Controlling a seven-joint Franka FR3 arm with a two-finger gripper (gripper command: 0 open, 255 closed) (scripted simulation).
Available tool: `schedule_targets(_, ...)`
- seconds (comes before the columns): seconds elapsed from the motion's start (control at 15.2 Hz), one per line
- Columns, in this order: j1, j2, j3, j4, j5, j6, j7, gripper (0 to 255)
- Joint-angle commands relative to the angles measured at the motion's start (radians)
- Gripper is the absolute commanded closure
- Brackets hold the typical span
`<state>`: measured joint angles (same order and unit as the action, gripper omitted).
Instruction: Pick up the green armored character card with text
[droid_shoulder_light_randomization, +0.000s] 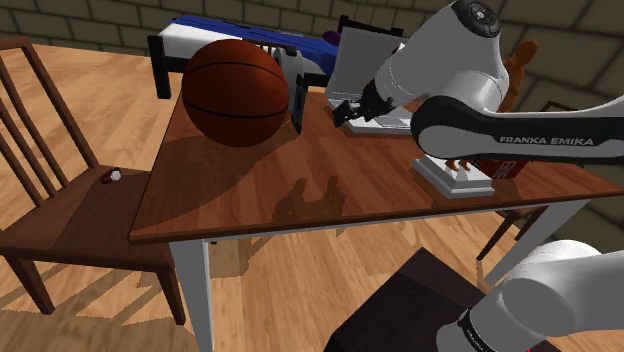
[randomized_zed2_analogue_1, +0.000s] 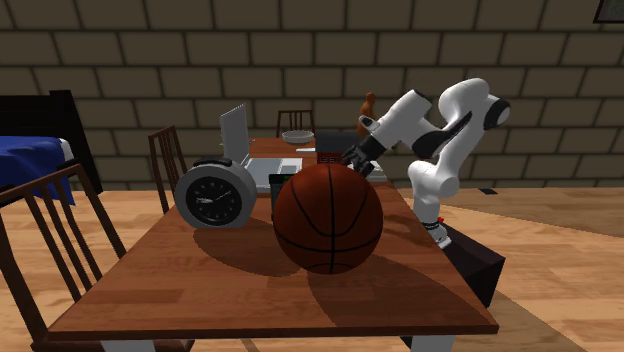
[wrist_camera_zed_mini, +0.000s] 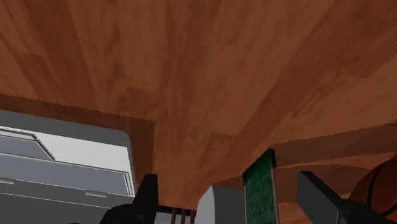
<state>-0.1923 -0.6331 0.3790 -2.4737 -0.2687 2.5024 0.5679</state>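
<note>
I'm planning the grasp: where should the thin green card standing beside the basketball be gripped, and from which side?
Probably pinch the thin green card across its two flat faces, approaching its narrow edge from the open grey laptop's side. It stands upright on edge beside the orange-brown basketball, and in the wrist view the black gripper's open jaws flank it without touching.

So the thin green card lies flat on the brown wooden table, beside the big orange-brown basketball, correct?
Not flat. The thin green card stands upright on its edge on the brown wooden table, beside the big orange-brown basketball. The shoulder view shows it.
</note>
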Motion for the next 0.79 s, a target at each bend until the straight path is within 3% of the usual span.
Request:
schedule_targets(0.0, -0.09, 0.041, 0.083, 0.021, -0.075, 0.105, 0.118, 0)
schedule_targets(0.2, -0.267, 0.078, 0.242, 0.077, -0.206, 0.216, 0.313, 0)
schedule_targets(0.46, -0.569, 0.073, 0.495, 0.182, -0.376, 0.32, 0.588, 0)
schedule_targets(0.66, -0.801, 0.012, 0.671, 0.275, -0.456, 0.375, 0.772, 0)
schedule_targets(0.73, -0.835, -0.004, 0.695, 0.289, -0.458, 0.384, 0.794, 0)
